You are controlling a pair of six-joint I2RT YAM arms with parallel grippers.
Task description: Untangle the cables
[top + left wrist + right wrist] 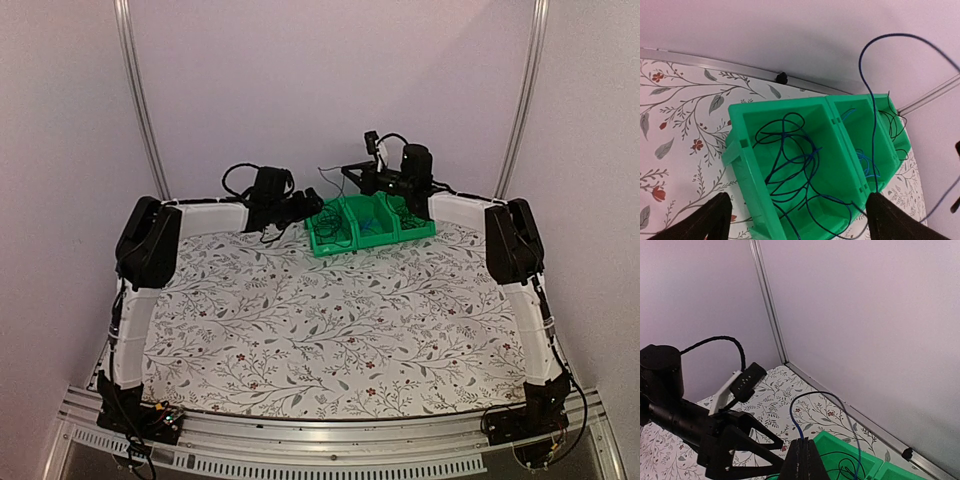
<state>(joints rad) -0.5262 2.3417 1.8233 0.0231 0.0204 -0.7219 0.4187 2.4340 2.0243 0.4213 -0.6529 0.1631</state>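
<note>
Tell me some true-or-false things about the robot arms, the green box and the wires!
1. The box is green. True.
2. The left gripper is shut tight. False: its fingers stand wide apart.
3. The right gripper pinches a blue wire. True.
4. The table is plain white. False: it has leaves and little flowers all over it.
5. The dark wires lie spread across the table. False: they are looped inside a compartment of the box.
</note>
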